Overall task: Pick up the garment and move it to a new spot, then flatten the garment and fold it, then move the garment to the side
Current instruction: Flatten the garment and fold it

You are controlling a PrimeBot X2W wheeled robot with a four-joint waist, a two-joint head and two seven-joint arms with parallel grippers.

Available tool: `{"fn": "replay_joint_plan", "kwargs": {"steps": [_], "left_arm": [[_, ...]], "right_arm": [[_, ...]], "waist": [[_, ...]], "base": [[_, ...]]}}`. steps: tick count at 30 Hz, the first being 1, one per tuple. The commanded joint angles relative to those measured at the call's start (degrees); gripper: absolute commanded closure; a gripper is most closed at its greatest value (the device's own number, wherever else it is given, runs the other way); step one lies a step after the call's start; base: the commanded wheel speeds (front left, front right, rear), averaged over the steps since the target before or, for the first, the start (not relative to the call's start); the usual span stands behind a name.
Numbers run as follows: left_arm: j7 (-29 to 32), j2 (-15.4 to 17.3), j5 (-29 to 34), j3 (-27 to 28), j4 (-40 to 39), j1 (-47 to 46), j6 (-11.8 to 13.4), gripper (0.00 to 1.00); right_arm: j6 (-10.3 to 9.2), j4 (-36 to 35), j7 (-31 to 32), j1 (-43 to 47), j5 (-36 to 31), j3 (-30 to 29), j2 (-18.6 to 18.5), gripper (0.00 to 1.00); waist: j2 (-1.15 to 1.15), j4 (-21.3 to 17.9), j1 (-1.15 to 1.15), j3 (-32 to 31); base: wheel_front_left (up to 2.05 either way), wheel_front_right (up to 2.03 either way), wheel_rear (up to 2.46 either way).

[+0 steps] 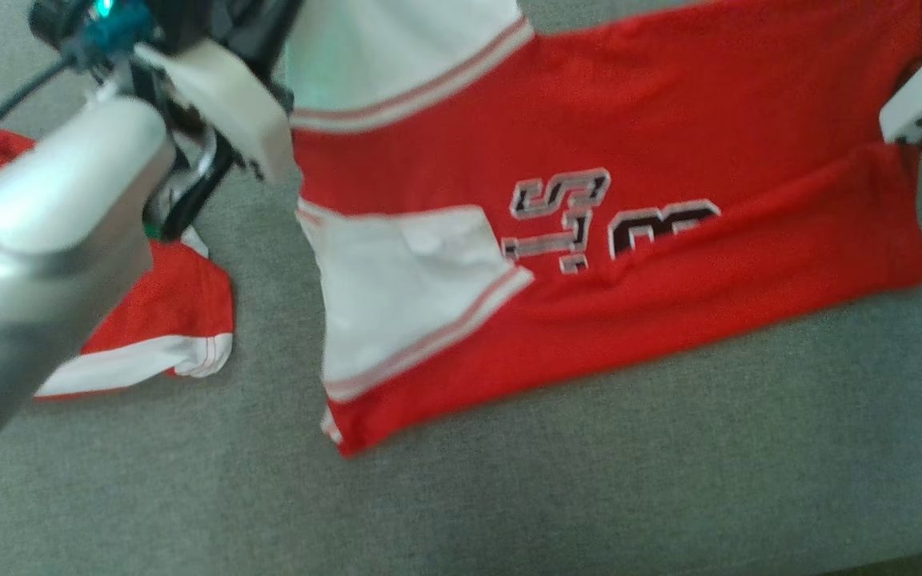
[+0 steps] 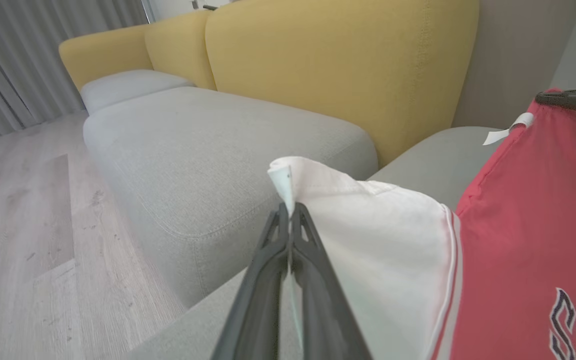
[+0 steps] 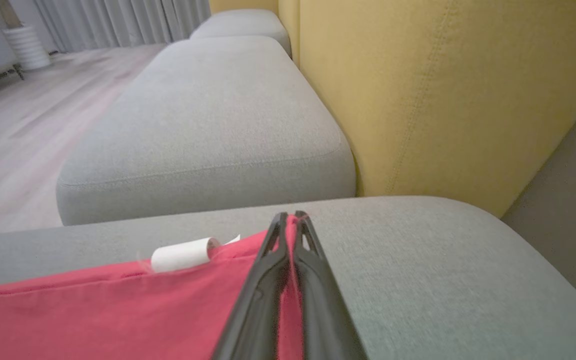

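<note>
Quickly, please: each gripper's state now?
Left gripper: closed on the white sleeve of the red-and-white fabric jersey.
Right gripper: closed on the same jersey's red edge.

The garment [image 1: 669,120] is a red jersey with white stripe-edged sleeves and black-and-white lettering, spread on the grey cushion [image 1: 589,480], one sleeve folded onto its front. My left gripper [image 2: 288,210] pinches its white cloth, my right gripper [image 3: 288,216] its red.

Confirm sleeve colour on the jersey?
White sleeve, thin red cuff stripes, on red jersey. Best in head view.

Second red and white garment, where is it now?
Head view, left side: the second garment lies on the grey sofa cushion, apart from the red jersey, partly behind the left forearm.
</note>
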Motion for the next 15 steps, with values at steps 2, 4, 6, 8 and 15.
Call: {"fn": "replay_joint_plan", "kwargs": {"steps": [2, 4, 6, 8, 15], "left_arm": [[-2.41, 0.12, 0.95, 3.44, 2.55, -5.08, -0.03, 1.00], [-3.61, -1.22, 0.90, 3.74, 5.07, -5.68, -0.61, 1.00], [-4.00, -1.82, 0.87, 3.73, 6.23, -5.80, -1.02, 1.00], [-4.69, -2.84, 0.97, 3.52, 8.31, -5.79, -1.76, 1.00], [-5.99, -4.41, 1.12, 2.16, 12.33, -3.70, -3.94, 1.00]], "right_arm": [[-0.04, -2.49, -1.85, -2.35, 3.00, 2.10, -0.98, 1.00], [-0.04, -2.47, -2.96, -2.68, 5.23, 2.73, -1.04, 1.00], [-0.04, -2.29, -3.35, -2.75, 6.25, 2.97, -0.96, 1.00], [-0.04, -1.69, -3.59, -2.53, 7.50, 4.16, -0.97, 1.00], [-0.04, 0.41, -4.76, -0.24, 11.70, 6.96, -3.37, 1.00]], "waist": [[0.00, -0.13, -0.01, 0.57], [0.00, -0.14, -0.01, 0.55], [0.00, -0.13, -0.01, 0.50], [0.00, -0.05, -0.01, 0.37], [0.00, 1.44, -0.01, -1.65]], "base": [[0.00, 0.00, 0.00], [0.00, 0.00, 0.00], [0.00, 0.00, 0.00], [0.00, 0.00, 0.00], [0.00, 0.00, 0.00]]}}
